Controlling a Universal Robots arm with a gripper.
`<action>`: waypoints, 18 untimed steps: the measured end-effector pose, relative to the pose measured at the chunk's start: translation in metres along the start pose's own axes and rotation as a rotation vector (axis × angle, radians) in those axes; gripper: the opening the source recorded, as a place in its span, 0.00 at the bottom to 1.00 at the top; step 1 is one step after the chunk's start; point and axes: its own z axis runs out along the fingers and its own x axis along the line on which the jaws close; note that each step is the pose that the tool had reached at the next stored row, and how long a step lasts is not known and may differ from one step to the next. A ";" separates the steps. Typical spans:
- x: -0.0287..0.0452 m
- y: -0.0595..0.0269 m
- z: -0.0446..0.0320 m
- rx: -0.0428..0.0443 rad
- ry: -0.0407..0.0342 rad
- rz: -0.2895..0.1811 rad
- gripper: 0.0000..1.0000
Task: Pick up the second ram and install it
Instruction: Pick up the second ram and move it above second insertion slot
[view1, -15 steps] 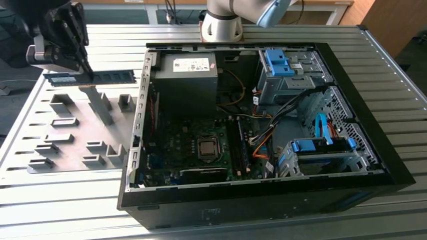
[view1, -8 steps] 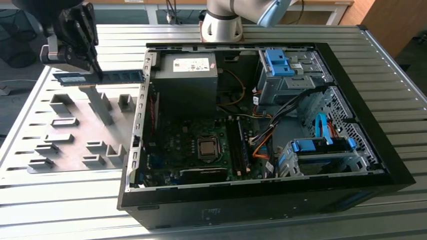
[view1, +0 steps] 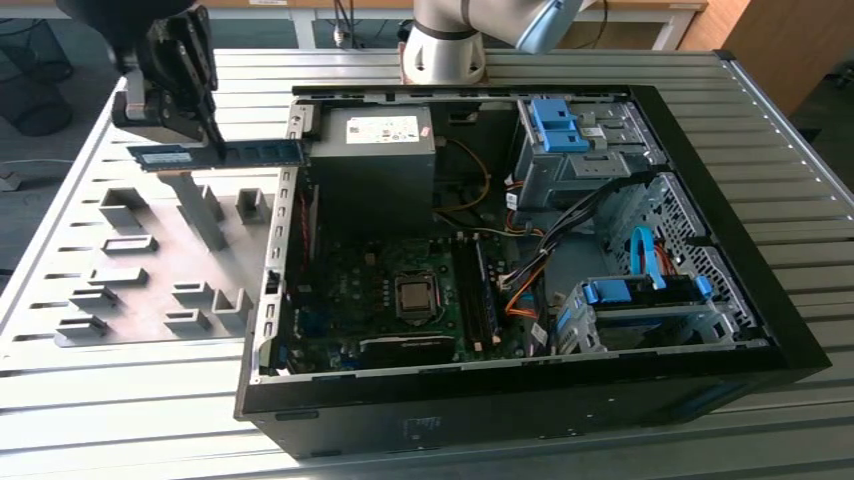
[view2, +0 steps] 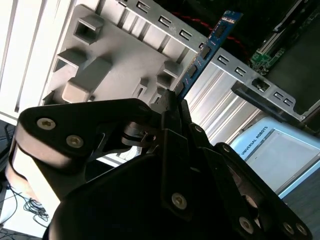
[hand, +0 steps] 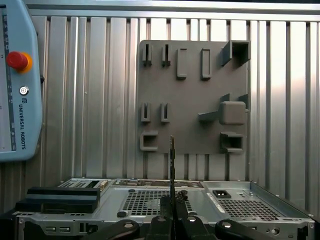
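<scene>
Firmly clenched on the long, thin, bluish-green memory stick (view1: 260, 151) near its middle, the black tool (view1: 211, 140) holds it level and on edge above the grey moulded holder plate (view1: 147, 290), at the exterior view's left of the open black computer case (view1: 747, 300), a pose that seemingly suits edge-first seating.

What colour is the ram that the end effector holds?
The ram is a blue board with dark chips. It shows best in the second wrist view.

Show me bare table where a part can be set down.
Bare slats lie between the fixture plate and the table's near edge, and beside the case on the exterior view's right. Case interior and plate are crowded.
</scene>
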 end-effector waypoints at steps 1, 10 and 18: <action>0.0000 -0.0020 0.0000 0.0000 0.0000 0.000 0.14; 0.0001 -0.0289 -0.0004 -0.0001 0.0001 0.000 0.14; 0.0002 -0.0488 -0.0006 0.0000 0.0000 0.000 0.14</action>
